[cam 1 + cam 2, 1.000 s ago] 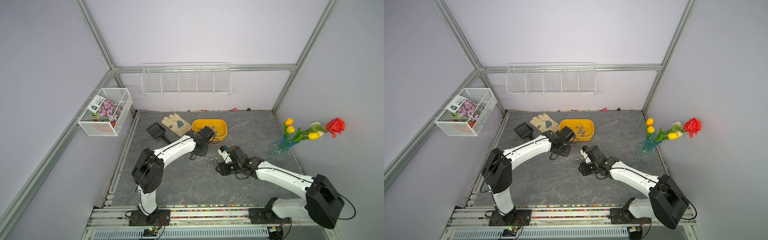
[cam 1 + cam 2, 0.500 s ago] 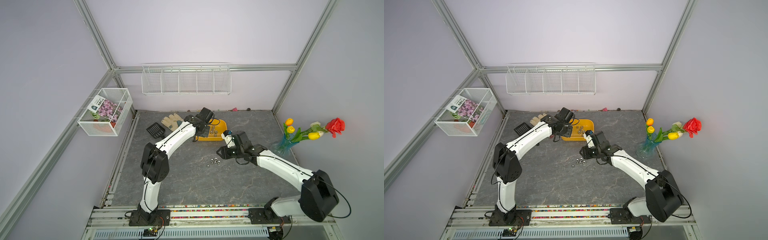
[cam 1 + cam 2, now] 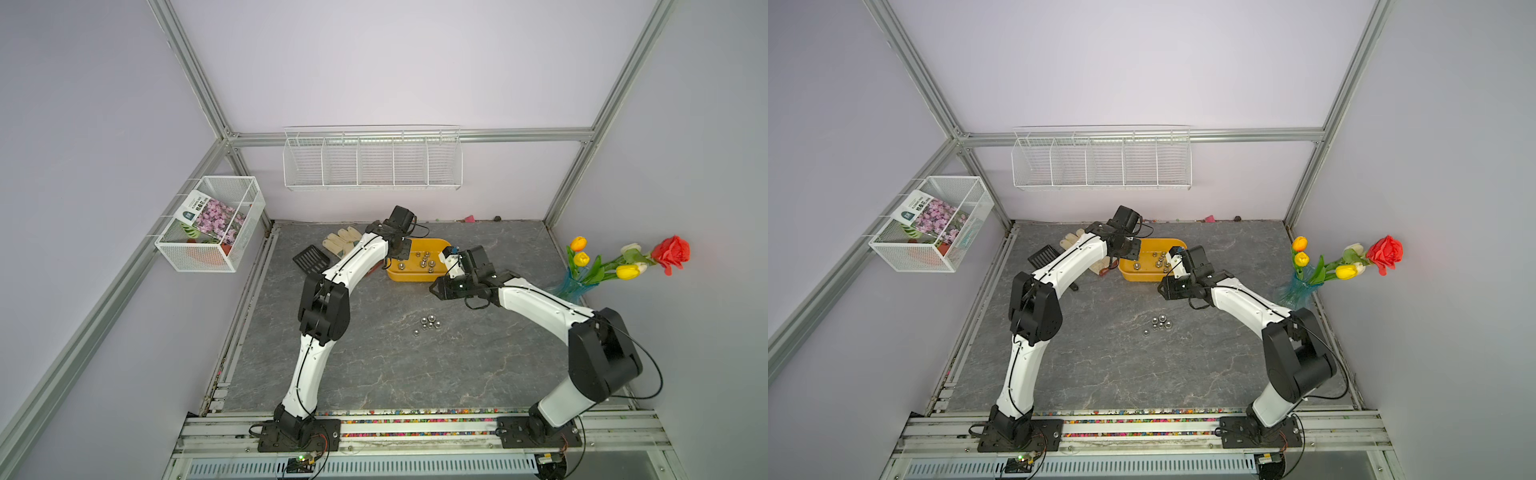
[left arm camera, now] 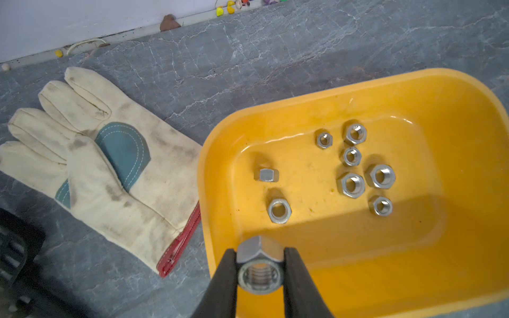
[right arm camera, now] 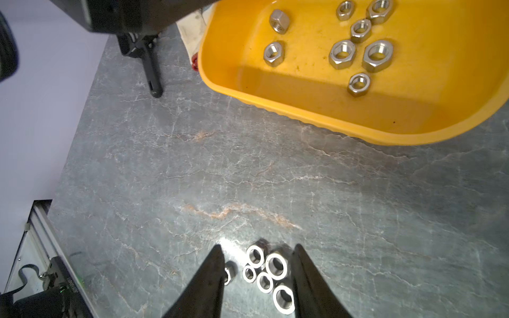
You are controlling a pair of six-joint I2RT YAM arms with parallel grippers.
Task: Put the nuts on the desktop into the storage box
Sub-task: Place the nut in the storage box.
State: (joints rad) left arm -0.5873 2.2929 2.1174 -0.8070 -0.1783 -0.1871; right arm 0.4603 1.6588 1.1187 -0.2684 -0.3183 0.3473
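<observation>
- Left wrist view: my left gripper (image 4: 260, 251) is clamped on one hex nut (image 4: 260, 272), a finger pressed against each side and its threaded hole facing the camera.
- I hold that nut over the left end of the yellow storage box (image 4: 358, 82).
- Eight other nuts (image 4: 352, 184) lie on the floor of the box, one of them tipped on its edge.
- A soiled cream glove (image 4: 115, 154) lies flat on the desktop (image 4: 275, 55) just left of the box, its red cuff beside the box wall.
- In the right wrist view, my right gripper (image 5: 258, 247) has its fingers apart with nothing gripped.
- A small cluster of loose nuts (image 5: 275, 265) shows between those fingers, lying on the desktop.
- In both top views that cluster sits nearer than the box and apart from it, between my two arms.
- My right gripper is by the box's near right corner, between box and cluster.
</observation>
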